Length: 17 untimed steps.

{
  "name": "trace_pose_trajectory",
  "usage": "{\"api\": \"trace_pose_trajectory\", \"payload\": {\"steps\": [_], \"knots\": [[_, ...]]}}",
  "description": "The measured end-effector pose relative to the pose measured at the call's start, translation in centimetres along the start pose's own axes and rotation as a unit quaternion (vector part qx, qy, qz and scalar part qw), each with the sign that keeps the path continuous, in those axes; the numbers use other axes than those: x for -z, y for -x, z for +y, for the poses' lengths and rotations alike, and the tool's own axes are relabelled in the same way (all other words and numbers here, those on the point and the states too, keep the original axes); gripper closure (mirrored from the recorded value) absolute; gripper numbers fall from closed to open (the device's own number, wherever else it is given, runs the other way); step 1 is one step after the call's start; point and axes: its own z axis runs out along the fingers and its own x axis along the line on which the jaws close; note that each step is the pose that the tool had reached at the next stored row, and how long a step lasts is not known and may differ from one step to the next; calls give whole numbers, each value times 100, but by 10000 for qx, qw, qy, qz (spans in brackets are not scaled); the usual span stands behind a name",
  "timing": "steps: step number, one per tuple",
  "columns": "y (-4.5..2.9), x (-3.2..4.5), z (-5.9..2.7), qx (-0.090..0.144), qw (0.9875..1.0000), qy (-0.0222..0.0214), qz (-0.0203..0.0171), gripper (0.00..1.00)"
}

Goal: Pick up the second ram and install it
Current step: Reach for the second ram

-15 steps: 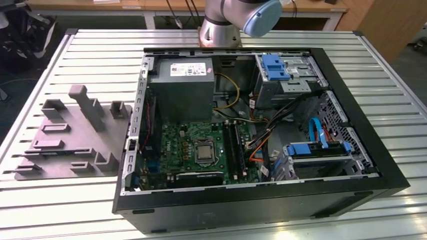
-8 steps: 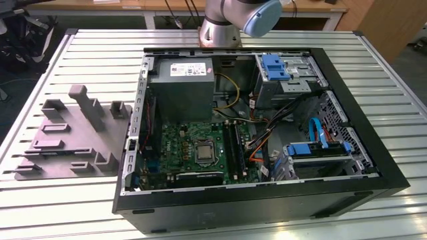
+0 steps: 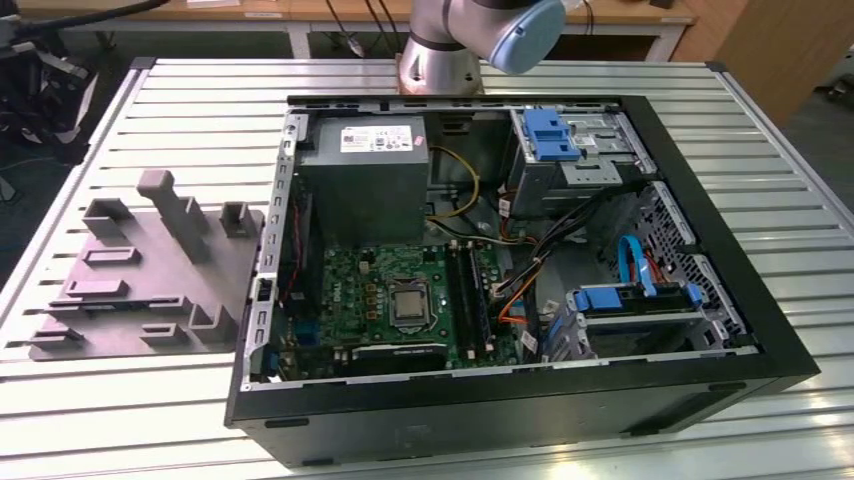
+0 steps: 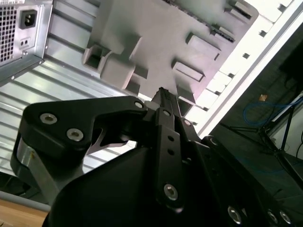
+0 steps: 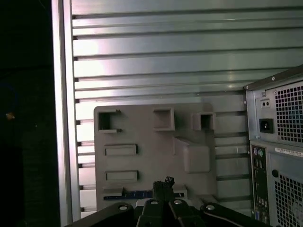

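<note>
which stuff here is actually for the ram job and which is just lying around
For the job:
- ram stick, lying in the grey tray
- gripper, well away from the stick
- black memory slots in the open computer case

Just lying about:
- power supply
- blue drive bracket
- processor socket
- slatted table

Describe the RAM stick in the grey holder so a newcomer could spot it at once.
Find the grey moulded holder on the ribbed metal table, beside the computer case. In the first wrist view, the RAM stick lies in the slot closest to the gripper. It is a thin dark-blue strip; neighbouring recesses are plain grey.
</note>
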Motion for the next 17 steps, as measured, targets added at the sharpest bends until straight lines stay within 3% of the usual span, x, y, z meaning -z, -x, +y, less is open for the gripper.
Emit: {"api": "trace_pose_trajectory", "payload": {"steps": [6, 17], "knots": [[8, -41, -123, -1, 10000, -1, 13, 90], [11, -172, -212, -3, 10000, -5, 69, 90]]}}
